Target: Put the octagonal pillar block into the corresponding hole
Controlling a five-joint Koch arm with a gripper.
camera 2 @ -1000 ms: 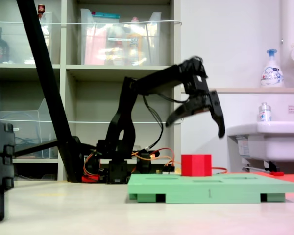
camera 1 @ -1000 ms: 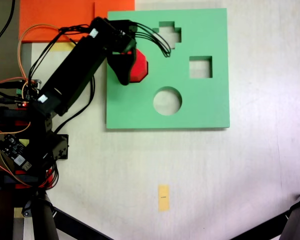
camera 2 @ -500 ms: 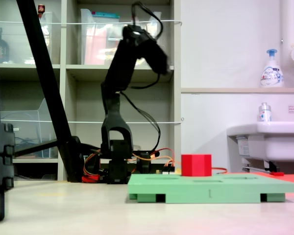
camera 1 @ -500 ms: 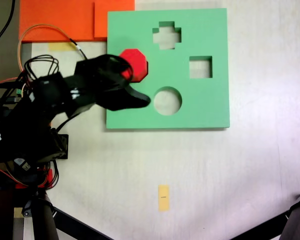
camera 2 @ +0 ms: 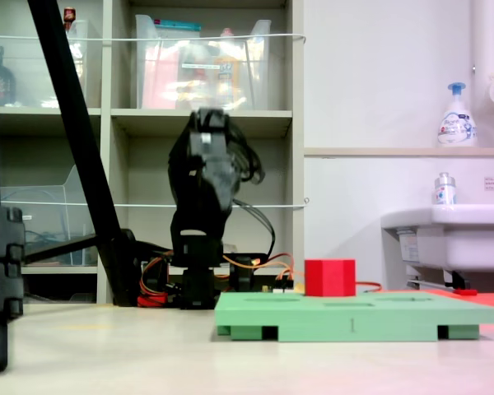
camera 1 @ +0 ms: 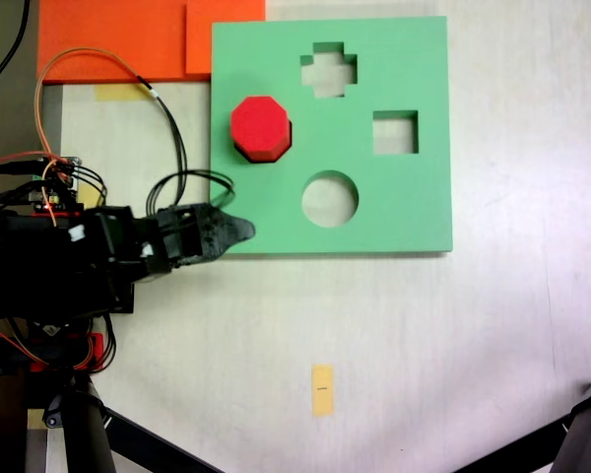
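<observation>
Standing on your square green foam board (camera 1: 404,212): small bright red octagonal pillar block (camera 1: 261,127), probably light and rigid; grasp opposite flat sides. Black gripper (camera 1: 227,230): empty, away from the block, opening indiscernible.

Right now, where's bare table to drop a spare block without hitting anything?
Widest free patch: the white table below and to the right of the green board in the first exterior view, apart from a small yellow tag. Crowded: the left edge, with the folded arm, its gripper, and wires.
</observation>
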